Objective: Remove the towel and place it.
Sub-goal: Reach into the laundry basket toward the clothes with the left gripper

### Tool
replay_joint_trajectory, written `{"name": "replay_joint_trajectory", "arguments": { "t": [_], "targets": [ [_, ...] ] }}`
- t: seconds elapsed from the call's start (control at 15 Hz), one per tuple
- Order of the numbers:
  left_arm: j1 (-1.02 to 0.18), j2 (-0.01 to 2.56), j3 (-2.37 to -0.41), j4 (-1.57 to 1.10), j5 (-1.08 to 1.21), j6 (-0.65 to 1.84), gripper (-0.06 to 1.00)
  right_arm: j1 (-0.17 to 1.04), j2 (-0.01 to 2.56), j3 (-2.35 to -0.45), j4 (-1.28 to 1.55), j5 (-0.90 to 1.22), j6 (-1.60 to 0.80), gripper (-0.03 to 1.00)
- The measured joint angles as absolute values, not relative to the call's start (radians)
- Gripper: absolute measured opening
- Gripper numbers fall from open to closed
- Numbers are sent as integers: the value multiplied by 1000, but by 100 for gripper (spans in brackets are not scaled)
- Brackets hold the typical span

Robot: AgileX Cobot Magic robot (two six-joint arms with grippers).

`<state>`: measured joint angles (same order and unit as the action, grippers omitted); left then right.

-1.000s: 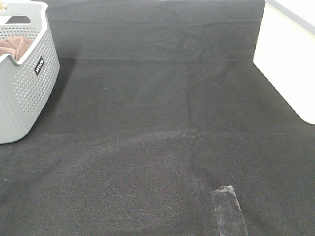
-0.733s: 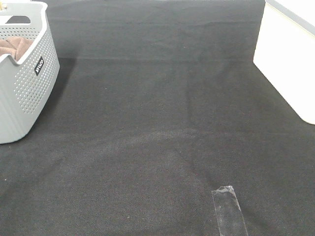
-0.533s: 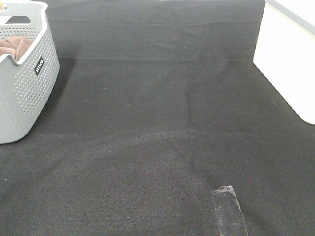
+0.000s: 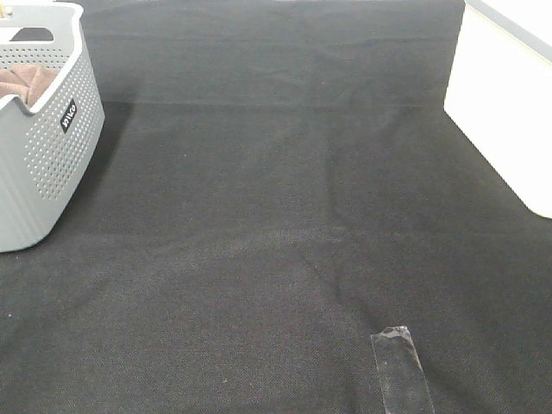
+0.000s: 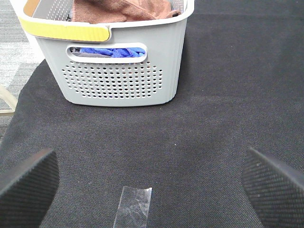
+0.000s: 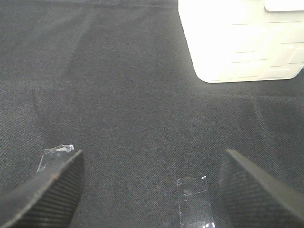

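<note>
Nothing has moved in the last second. The towel (image 4: 26, 82) still sits in the grey basket (image 4: 52, 147), upper left of the high view. Left gripper (image 5: 152, 184) and right gripper (image 6: 152, 186) jaws are spread wide and empty. Removal looks not yet started.

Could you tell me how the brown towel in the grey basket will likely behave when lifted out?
It lies rumpled in soft folds, so the towel will probably hang floppy and unfold. It looks plush, so likely light and easy to pinch. It could drag the blue cloth beneath.
</note>
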<state>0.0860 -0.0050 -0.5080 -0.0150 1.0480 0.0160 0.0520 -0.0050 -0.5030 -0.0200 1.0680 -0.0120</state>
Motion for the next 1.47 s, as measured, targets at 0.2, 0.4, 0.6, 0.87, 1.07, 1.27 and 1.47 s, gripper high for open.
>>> {"name": "replay_joint_trajectory", "arguments": {
  "t": [0.2, 0.4, 0.6, 0.87, 1.07, 1.27, 1.47],
  "targets": [
    [86, -5, -508, -15, 1048, 16, 99, 52, -5, -503, -20, 1068, -12, 76],
    [86, -5, -508, -15, 1048, 16, 99, 52, -5, -503, -20, 1068, -12, 76],
    [86, -5, -508, -15, 1048, 16, 99, 52, -5, -503, -20, 1068, -12, 76],
    [86, -5, -508, -15, 1048, 16, 99, 52, -5, -503, -20, 1068, -12, 76],
    [86, -5, -508, -15, 1048, 16, 99, 52, -5, -503, -20, 1068, -12, 76],
    [86, -5, -508, -15, 1048, 16, 99, 52, -5, -503, -20, 1068, -12, 76],
    [86, -5, -508, -15, 1048, 16, 99, 52, -5, -503, -20, 1068, -12, 76]
  ]
}}
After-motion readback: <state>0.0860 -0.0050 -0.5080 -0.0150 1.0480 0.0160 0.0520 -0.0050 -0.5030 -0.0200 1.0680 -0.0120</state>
